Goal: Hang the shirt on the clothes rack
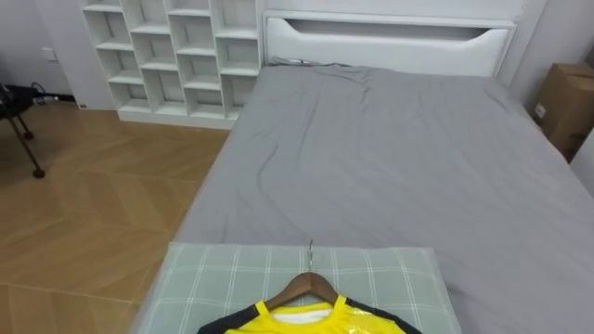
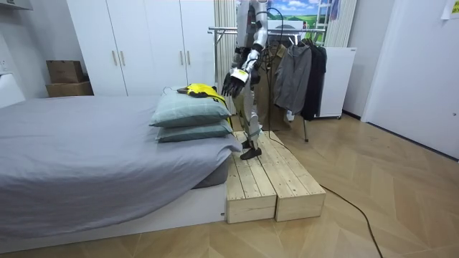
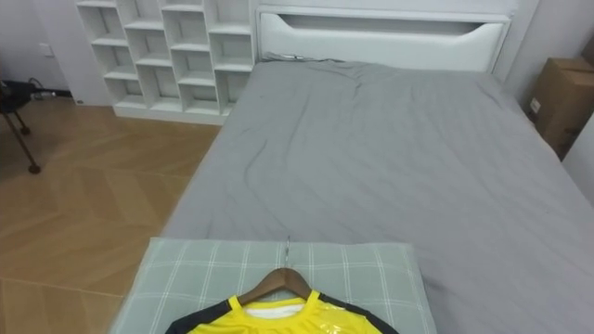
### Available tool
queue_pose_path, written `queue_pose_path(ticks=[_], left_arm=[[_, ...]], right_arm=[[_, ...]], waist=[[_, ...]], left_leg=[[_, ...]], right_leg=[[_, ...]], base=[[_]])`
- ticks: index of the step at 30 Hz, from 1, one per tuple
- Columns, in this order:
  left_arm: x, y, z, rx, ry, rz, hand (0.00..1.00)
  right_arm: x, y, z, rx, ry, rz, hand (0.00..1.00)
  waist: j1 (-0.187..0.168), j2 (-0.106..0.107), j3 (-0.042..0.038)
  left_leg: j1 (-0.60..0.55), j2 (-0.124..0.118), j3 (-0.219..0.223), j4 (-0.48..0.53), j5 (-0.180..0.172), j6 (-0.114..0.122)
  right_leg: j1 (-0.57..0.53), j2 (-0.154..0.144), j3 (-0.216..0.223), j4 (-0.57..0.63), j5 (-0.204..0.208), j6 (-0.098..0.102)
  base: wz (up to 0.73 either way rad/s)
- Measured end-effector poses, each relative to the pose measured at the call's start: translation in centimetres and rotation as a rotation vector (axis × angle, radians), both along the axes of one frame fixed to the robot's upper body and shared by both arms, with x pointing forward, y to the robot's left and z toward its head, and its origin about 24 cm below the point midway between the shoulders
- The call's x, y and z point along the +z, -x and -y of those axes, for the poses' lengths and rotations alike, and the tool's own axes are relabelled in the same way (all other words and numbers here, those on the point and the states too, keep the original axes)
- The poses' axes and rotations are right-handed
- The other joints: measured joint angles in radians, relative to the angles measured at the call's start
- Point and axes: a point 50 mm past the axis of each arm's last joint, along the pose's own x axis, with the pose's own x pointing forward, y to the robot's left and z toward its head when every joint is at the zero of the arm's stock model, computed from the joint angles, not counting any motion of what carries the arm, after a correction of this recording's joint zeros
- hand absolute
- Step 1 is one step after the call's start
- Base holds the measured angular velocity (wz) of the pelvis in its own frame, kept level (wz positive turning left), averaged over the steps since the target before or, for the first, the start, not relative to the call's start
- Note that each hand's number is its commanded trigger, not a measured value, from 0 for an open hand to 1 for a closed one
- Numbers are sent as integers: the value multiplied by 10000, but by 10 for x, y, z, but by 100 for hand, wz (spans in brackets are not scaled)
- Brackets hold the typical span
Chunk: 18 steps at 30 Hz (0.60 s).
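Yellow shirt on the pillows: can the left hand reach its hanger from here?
Probably yes: the left hand hangs right beside the yellow shirt on the top pillow, nothing stands between them, and the wooden hanger lies bare above the collar.

Shirt [image 1: 306, 325] yellow, black shoulders, white inside the collar. Hanger [image 1: 310, 280] brown wood. Pillow [image 1: 223, 274] pale green with white check. Bed [image 1: 390, 158] plain grey, headboard [image 1: 390, 46] white, shelf [image 1: 170, 56] white. Floor [image 1: 93, 204] tan herringbone wood. Box [image 1: 568, 97] brown. Platform [image 2: 276, 183] pale wood; lower pillow [image 2: 193, 132] maybe greyer green.
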Motion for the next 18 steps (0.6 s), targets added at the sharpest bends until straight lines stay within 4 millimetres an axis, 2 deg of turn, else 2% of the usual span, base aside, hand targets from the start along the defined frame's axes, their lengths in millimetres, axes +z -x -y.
queue_pose_path(ticks=[2, 6, 12, 18], left_arm=[[6, -9, 3, -504, -328, 348, 0], [24, -42, 13, -1838, -1321, 1635, 0], [27, -54, 29, -3014, -1630, 1916, 0], [33, -64, 34, -3666, -1957, 2203, 0]], right_arm=[[0, 1, 0, -44, 64, -31, 0], [0, 0, 1, 209, 181, -36, 0], [1, -1, 2, 323, 251, -49, 0], [1, -1, 3, 295, 279, -73, 0]], waist=[[-59, -12, -8], [-127, -15, -40], [-398, 20, -44], [-421, 70, -38]], left_leg=[[-3, 0, -1, 1, 0, 0], [19, -1, 3, -9, 0, 0], [6, 6, 4, -12, 1, -2], [-150, 4, 5, -25, 5, -7]], right_leg=[[-2, -9, 7, -1, 1, -1], [31, -14, 38, -1, 1, -1], [-3, -6, 43, -10, 1, -2], [-157, 4, 71, -4, 2, -3]], base=[[0], [0], [0], [0]])
